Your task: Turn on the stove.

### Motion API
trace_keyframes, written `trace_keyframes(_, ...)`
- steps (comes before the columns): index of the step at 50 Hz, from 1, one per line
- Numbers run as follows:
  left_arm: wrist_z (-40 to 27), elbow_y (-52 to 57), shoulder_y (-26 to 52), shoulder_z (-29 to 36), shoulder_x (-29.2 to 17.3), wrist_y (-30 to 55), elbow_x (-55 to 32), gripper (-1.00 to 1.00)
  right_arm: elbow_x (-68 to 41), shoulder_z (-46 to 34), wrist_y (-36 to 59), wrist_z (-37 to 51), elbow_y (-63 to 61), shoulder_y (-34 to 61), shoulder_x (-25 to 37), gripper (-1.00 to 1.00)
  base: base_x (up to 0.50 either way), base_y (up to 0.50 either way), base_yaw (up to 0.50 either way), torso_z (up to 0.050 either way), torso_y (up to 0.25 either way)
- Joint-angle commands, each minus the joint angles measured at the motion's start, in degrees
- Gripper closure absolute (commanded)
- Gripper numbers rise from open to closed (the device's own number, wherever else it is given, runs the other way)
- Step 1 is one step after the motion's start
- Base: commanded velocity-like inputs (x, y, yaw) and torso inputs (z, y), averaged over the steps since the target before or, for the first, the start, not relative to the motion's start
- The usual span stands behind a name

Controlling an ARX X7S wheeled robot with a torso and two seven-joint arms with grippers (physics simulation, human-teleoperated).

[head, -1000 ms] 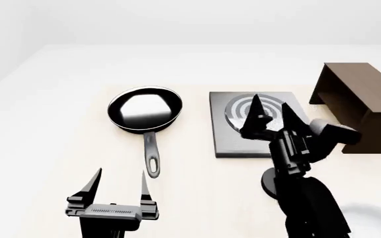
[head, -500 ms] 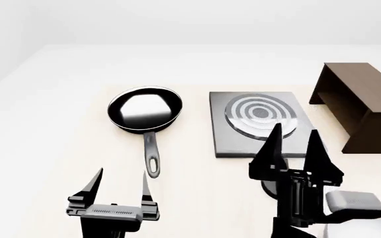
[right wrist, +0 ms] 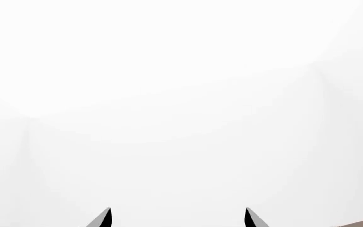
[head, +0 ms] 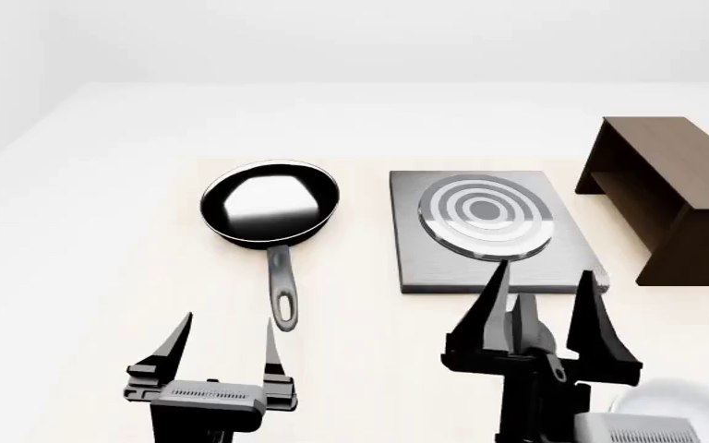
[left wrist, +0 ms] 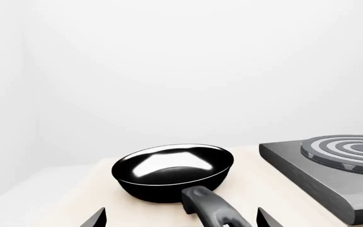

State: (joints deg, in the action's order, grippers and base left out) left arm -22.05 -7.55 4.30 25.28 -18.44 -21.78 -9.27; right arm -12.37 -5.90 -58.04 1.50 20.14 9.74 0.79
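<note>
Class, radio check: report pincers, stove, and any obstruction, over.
Left pincer open, empty, near the frying pan handle. Right pincer open, empty, at the stove front edge. Knob hidden behind right pincer. Nothing on the burner.

head: high, down over table | left wrist: low, shares stove [left wrist: 332, 172] | right wrist: faces blank wall
</note>
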Motion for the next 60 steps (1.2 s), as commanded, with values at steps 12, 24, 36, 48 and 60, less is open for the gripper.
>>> trace_keyframes(12,-0.2,0.1,0.1,0.2,-0.2,0.3,-0.3,-1.0,7.3,-3.8,1.4,6.1,-1.2,0.6,0.9,-1.0,0.0,0.0,0.0,0.0,0.0)
trace_keyframes(24,-0.3,0.2,0.1,0.3,-0.2,0.4,-0.7,-1.0,6.0,-7.1,6.0,7.4,-5.4,1.6,2.3,-1.0,0.0,0.0,0.0,0.0,0.0)
trace_keyframes(36,-0.3,0.3,0.1,0.5,-0.3,0.7,-1.0,-1.0,5.3,-8.6,9.9,8.7,-9.3,1.7,3.4,-1.0,0.0,0.0,0.0,0.0,0.0)
trace_keyframes(48,-0.3,0.4,0.1,0.6,-0.4,1.0,-1.3,-1.0,9.8,-8.5,11.4,11.4,-12.1,1.4,3.8,-1.0,0.0,0.0,0.0,0.0,0.0)
trace_keyframes(60,-0.6,0.2,0.2,0.6,-0.4,0.5,-1.1,-1.0,12.2,-8.5,13.2,13.5,-16.0,0.6,4.8,-1.0,0.0,0.0,0.0,0.0,0.0)
